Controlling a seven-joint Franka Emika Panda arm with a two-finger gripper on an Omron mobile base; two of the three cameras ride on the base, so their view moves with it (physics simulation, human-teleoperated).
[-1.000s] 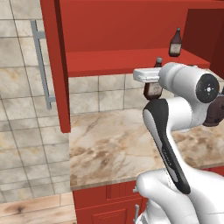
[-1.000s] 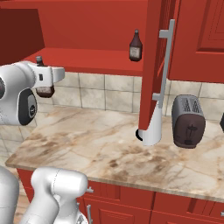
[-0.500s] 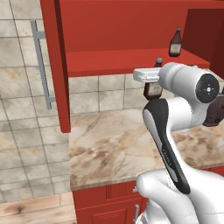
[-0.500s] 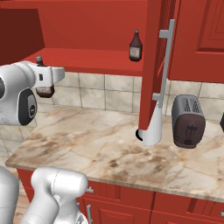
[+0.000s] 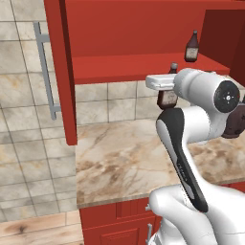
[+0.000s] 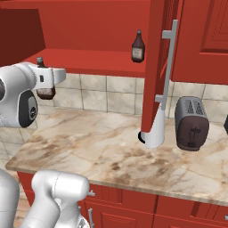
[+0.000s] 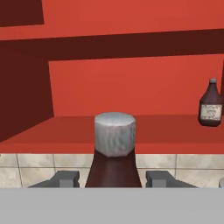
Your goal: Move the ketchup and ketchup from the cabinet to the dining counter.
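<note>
**Claw grips one ketchup bottle just outside the cabinet**

Claw of the white arm is clenched on a small dark red-brown ketchup bottle with a grey cap; in the hand view the two dark fingertips sit either side of the bottle's body, with the cap rising between them. From the left base view this held bottle hangs upright in the air, just in front of and slightly below the front edge of the red inner shelf, over the beige-brown marbled worktop backed by tiles. The right base view shows the same bottle at the end of the white hand.

A second, matching dark red-brown bottle with a pale label stands upright on the shelf of the open red wall cabinet, well apart from the held one. Two cabinet doors with long silver bar handles stand open. On the worktop, a white paper-towel roll sits partly behind the right-hand door, and a dark toaster stands just beside it.
</note>
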